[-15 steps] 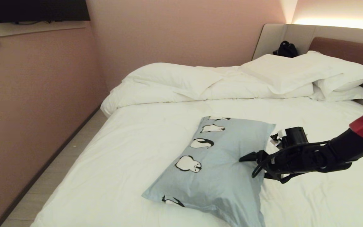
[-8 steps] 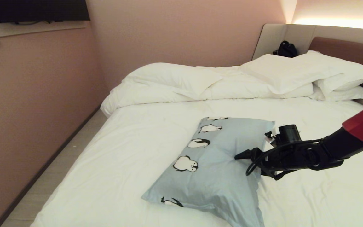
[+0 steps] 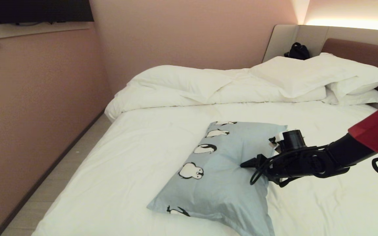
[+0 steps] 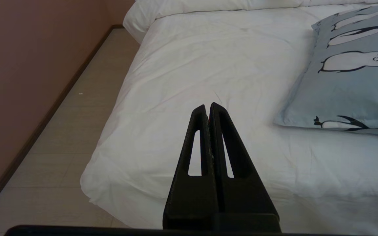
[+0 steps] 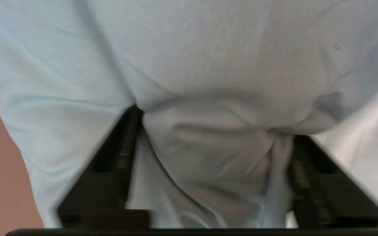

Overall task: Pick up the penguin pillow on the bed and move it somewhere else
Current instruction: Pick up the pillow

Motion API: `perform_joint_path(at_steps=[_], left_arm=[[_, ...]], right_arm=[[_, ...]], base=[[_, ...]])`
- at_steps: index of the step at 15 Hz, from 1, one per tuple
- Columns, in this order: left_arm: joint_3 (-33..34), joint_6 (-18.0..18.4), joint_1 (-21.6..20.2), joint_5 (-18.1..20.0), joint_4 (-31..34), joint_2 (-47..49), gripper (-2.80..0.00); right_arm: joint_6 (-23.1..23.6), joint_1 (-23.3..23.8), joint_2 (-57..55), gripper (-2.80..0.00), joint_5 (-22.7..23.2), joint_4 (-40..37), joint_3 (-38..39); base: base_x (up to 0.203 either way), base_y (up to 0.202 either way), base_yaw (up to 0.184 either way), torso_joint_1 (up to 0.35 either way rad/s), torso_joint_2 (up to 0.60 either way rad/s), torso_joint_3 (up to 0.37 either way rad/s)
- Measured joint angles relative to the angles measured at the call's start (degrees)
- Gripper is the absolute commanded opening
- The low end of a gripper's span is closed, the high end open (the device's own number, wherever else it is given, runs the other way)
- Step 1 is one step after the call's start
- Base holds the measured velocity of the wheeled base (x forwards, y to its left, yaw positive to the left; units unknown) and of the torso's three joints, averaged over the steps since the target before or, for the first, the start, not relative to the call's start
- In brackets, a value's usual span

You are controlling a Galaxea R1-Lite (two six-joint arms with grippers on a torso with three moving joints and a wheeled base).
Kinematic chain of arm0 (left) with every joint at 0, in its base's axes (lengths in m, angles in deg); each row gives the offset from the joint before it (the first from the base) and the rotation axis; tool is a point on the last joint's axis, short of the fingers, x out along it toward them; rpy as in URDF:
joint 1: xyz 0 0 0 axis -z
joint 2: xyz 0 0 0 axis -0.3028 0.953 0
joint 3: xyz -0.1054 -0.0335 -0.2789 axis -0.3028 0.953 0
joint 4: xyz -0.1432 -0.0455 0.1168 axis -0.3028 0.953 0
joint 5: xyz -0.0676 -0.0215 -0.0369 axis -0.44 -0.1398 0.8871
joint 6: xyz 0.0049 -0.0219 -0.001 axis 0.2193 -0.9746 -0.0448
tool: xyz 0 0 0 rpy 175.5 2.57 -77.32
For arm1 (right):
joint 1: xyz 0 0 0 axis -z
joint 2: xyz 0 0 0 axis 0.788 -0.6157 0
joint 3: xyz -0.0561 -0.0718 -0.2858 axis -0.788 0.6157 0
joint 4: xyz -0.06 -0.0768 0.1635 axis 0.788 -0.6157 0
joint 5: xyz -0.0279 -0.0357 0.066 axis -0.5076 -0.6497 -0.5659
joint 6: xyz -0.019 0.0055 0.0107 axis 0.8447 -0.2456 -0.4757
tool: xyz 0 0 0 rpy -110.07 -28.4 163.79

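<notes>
The penguin pillow, pale blue-grey with black-and-white penguins, lies on the white sheet of the bed near its front middle. My right gripper reaches in from the right and presses into the pillow's right half. Its fingers sit wide apart, with a creased bulge of pillow fabric squeezed between them and touching both. The pillow still rests on the sheet. My left gripper is shut and empty, hanging over the bed's near left corner, well clear of the pillow.
A bunched white duvet and plain white pillows fill the back of the bed. A black bag sits by the brown headboard. A pink wall and a narrow floor strip run along the bed's left side.
My right arm has slid left, further onto the pillow. The pillow has been nudged slightly left and is dented under the fingers.
</notes>
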Motion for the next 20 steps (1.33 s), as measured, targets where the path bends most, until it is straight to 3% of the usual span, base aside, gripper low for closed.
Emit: perform_joint_path(at_steps=[6, 12, 20], left_arm=[[0.0, -0.02, -0.02, 0.0, -0.02, 0.0, -2.8], [0.0, 0.0, 0.0, 0.0, 0.0, 0.0, -2.8], [0.0, 0.0, -0.02, 0.0, -0.02, 0.0, -2.8]], right_arm=[[-0.14, -0.18, 1.15, -2.8, -2.02, -0.29, 0.22], [-1.76, -0.14, 10.8, -2.8, -1.79, -3.48, 0.22], [-1.11, -0.18, 25.37, -2.8, 0.85, -17.91, -8.77]], base=[[0.0, 0.0, 0.0, 0.0, 0.0, 0.0], [0.0, 0.0, 0.0, 0.0, 0.0, 0.0], [0.0, 0.0, 0.0, 0.0, 0.0, 0.0]])
